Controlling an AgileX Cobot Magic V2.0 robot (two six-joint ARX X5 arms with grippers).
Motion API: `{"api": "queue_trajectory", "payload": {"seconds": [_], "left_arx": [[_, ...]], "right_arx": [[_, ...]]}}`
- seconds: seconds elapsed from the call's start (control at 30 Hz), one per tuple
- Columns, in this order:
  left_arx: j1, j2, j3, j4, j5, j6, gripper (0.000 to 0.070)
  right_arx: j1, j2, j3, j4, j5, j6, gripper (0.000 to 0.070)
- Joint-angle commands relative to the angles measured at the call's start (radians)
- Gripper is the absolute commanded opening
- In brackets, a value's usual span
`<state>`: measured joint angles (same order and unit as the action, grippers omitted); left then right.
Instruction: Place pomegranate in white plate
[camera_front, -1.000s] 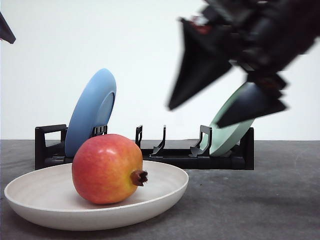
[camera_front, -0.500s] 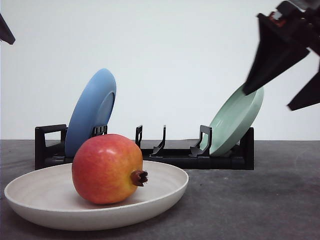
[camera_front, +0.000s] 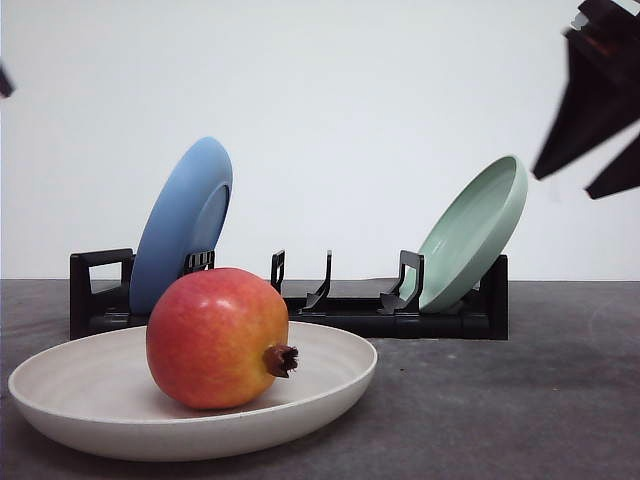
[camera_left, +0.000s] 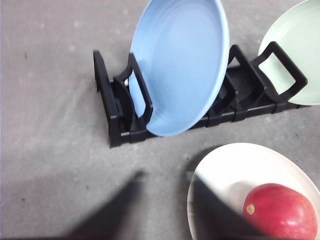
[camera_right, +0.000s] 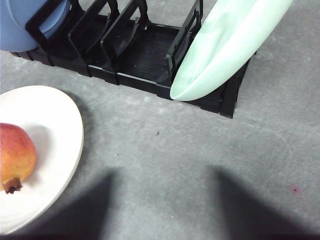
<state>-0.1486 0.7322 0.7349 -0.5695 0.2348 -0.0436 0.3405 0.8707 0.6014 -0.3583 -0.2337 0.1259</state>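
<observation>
Pomegranate sits inside the white plate, in the lower left of the front frame, resting on the plate's floor with its brown crown pointing to the right. Nothing of mine touches it. As far as I can judge, the placing is done: the fruit is down, upright enough, and well inside the rim.

My right gripper hangs at the upper right edge of the front frame, high above the table and well apart from the plate, its two dark fingers spread wide with only white wall between them, holding nothing. In my right wrist view the pomegranate shows at the left edge, on the plate's rim side, with bare grey table beneath my open fingers.

My left gripper is also parted and empty, its fingers dark at the bottom of the left wrist view, just beside the plate.

Behind the plate the black rack holds the blue plate and the pale green plate, both leaning. I judge nothing is left but pulling my arms clear.
</observation>
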Motion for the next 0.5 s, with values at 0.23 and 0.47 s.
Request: {"api": "queue_trajectory", "payload": {"seconds": [0.23,0.47], "left_arx": [[-0.002,-0.002,0.004,0.016,-0.001,-0.002,0.0],[-0.002,-0.002,0.004,0.016,-0.002,-0.002,0.0]], "right_arx": [[0.004,0.002,0.006,0.021,-0.002,-0.01,0.0017],[0.004,0.002,0.006,0.021,-0.002,-0.01,0.0017]]}}
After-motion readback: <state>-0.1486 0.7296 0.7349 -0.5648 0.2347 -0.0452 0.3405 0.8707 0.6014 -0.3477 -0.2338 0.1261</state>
